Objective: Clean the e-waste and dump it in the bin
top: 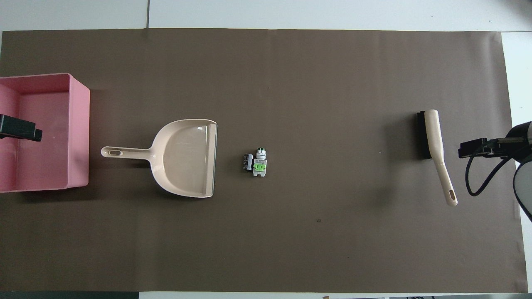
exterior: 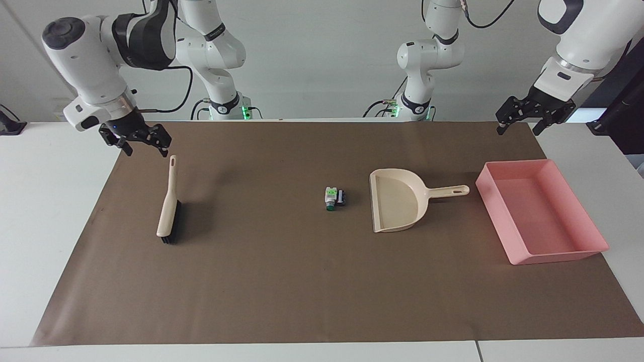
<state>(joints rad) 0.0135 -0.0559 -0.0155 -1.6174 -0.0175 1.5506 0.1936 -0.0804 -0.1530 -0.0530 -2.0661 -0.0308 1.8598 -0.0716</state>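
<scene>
The e-waste (exterior: 334,197) (top: 255,162) is a small white-and-green part with a black one touching it, at the middle of the brown mat. The pink bin (exterior: 558,255) (top: 79,128) stands at the left arm's end and holds nothing I can see. My right gripper (exterior: 147,150) (top: 478,148) is open with nothing in it. It hangs well above the mat by the brush, just toward the right arm's end of the table. My left gripper (exterior: 518,128) (top: 20,128) is open and raised near the bin.
A beige dustpan (exterior: 397,206) (top: 183,158) lies between the e-waste and the bin, its mouth toward the e-waste. A beige brush with black bristles (exterior: 168,211) (top: 434,141) lies toward the right arm's end. The brown mat (exterior: 282,281) covers most of the white table.
</scene>
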